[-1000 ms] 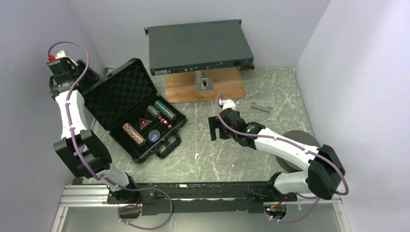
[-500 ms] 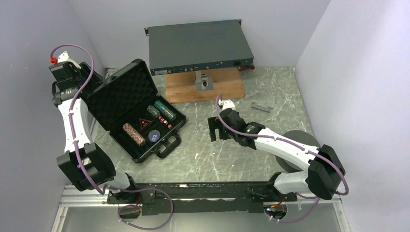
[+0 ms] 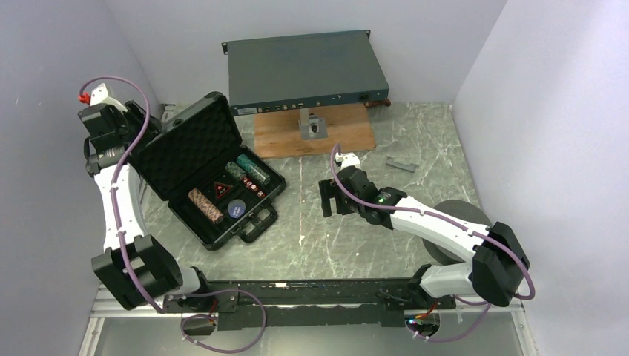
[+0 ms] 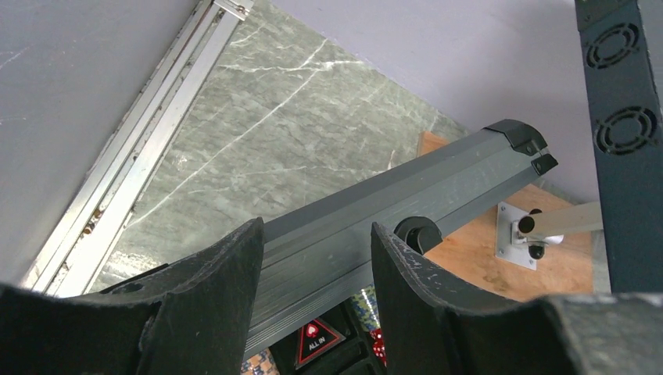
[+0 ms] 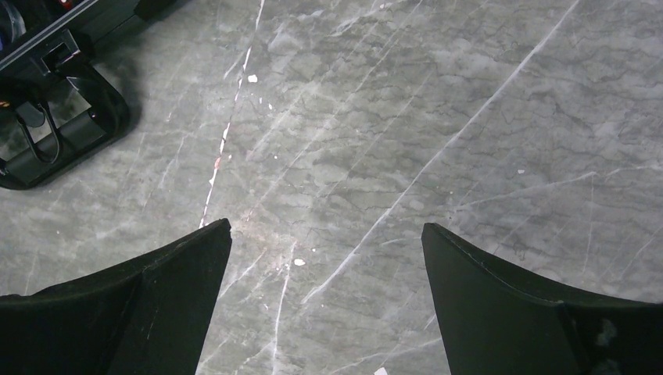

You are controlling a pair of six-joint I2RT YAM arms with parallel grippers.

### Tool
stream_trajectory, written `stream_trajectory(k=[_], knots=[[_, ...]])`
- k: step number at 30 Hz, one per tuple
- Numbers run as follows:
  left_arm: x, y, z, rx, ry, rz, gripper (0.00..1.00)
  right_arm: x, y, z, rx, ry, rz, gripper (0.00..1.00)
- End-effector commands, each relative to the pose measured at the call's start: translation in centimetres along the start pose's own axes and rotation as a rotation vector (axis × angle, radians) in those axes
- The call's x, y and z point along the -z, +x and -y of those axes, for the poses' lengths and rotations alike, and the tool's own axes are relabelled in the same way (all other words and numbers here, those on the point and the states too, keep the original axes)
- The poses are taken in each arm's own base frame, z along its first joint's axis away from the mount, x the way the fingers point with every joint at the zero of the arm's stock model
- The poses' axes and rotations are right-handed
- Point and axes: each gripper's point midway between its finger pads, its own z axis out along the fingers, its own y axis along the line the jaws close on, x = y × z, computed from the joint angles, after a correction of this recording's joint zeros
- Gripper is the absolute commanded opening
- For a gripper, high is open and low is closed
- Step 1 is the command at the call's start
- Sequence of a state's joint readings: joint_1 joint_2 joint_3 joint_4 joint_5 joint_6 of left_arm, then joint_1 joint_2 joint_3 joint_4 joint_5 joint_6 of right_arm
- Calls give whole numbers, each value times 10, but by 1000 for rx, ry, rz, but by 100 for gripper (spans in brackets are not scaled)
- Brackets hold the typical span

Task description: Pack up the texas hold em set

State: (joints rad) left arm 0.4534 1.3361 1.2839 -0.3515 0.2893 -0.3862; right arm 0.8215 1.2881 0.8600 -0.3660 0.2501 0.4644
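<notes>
The black case (image 3: 194,156) stands open at the left, its foam-lined lid raised. Its base holds chip stacks (image 3: 205,205), a red triangle marker (image 3: 220,189), a blue disc (image 3: 236,208) and red dice (image 3: 253,186). My left gripper (image 3: 145,126) is open behind the lid's top edge. In the left wrist view the lid's rim (image 4: 406,195) runs across between the fingers of that gripper (image 4: 317,234), and the marker (image 4: 317,341) shows below. My right gripper (image 3: 331,199) is open and empty over bare table right of the case handle (image 3: 257,222). The right wrist view also shows this gripper (image 5: 327,234) and the handle (image 5: 59,117).
A flat grey rack unit (image 3: 304,70) is held up on a post above a wooden board (image 3: 337,137) at the back. A dark foam ring (image 3: 451,219) lies under my right arm. A small grey bar (image 3: 400,165) lies at the right. Walls close in on the left, back and right.
My left wrist has shifted and turned behind the lid, and the lid's top edge has tipped slightly to the right. The right arm has not moved.
</notes>
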Motion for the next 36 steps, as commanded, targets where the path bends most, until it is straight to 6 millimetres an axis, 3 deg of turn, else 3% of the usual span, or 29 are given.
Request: stream_trajectory(k=[1,20,28,36], knots=[[18,77,9,76,44,-250,58,8,-9,-4,-13,-25,32,95],[58,139,-3,65,33,-322,58,9,-7,-11,-31,-61,24,95],[88,137,4,37,33,-300,59,7,-7,-14,-39,-74,26,95],[100,126,4,-3,9,-268,60,7,-6,-15,-32,-82,25,95]])
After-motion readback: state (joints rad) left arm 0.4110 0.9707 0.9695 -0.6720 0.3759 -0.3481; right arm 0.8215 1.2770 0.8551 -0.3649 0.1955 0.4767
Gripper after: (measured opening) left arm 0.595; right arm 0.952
